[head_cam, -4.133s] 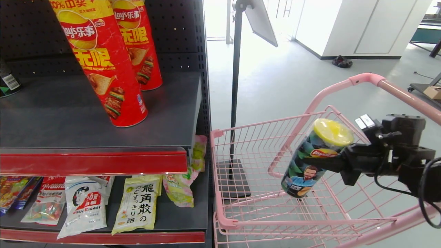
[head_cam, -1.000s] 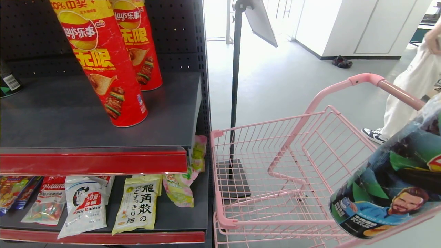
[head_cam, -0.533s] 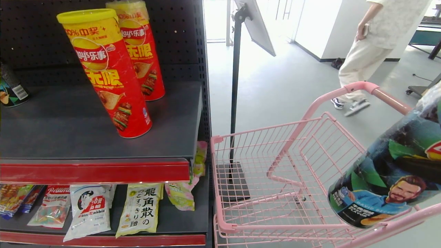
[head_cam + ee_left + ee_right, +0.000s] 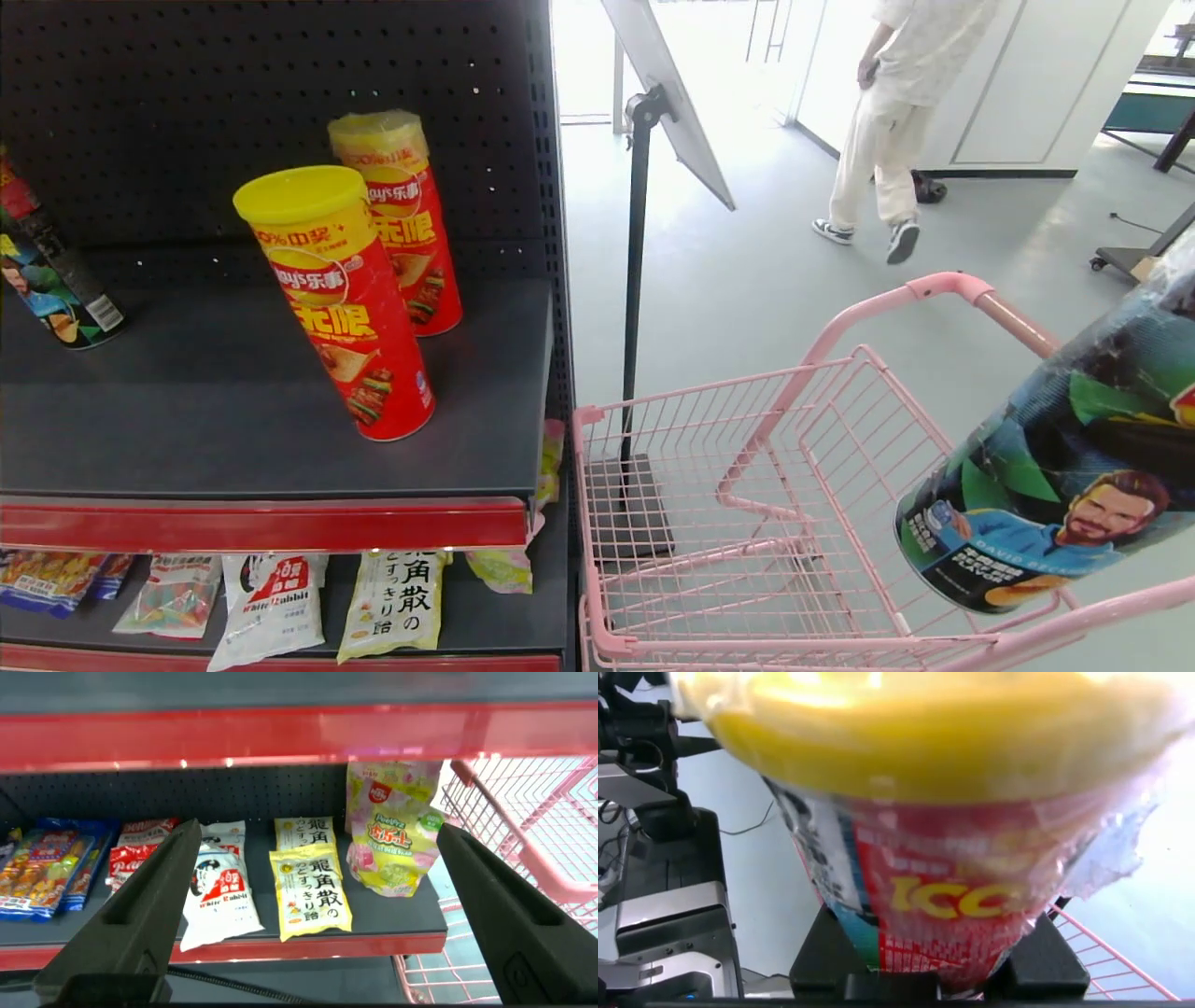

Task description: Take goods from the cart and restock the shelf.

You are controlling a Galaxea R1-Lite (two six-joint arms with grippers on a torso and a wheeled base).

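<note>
The chip canister point(image 4: 1055, 467) is a tall cylinder in glossy, crinkled film, dark with green leaves and a yellow lid (the lid looms close in the right wrist view). It hangs tilted beside the pink wire cart point(image 4: 709, 387), clamped by the right tool point(image 4: 938, 966), whose black fingers point(image 4: 1046, 961) press its sides. A red canister point(image 4: 350, 308) stands upright on the matte dark shelf point(image 4: 187, 420). The left tool point(image 4: 318, 905) gapes wide, holding nothing, facing flat snack bags point(image 4: 308, 882) on the lower shelf point(image 4: 411, 919).

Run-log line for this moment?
phase: carry | right gripper: shut on green chip can near cart | left gripper: open, facing lower shelf | upper shelf: two red cans
</note>
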